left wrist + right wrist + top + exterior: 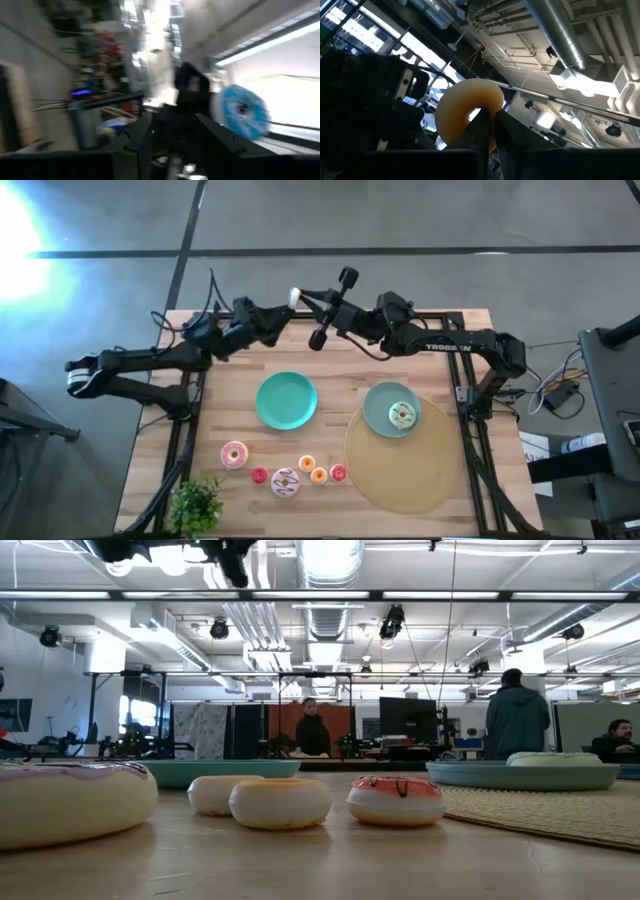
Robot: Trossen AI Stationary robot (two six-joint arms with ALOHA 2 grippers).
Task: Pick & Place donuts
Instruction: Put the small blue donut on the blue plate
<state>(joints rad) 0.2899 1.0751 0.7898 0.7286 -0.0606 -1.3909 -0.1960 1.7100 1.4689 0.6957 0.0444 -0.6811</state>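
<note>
Risk is highest at the far edge of the surface [440, 330], where both arms meet high above it: the right claw [487, 120] is closed on a yellowish donut [465, 110], while the left claw [292, 297] is part open. If the yellowish donut slips from this height, it could bounce off the surface. Other donuts lie near the front edge, as the pink donut [234, 454], and one green donut [402, 416] rests on the grey-blue plate [380, 406].
</note>
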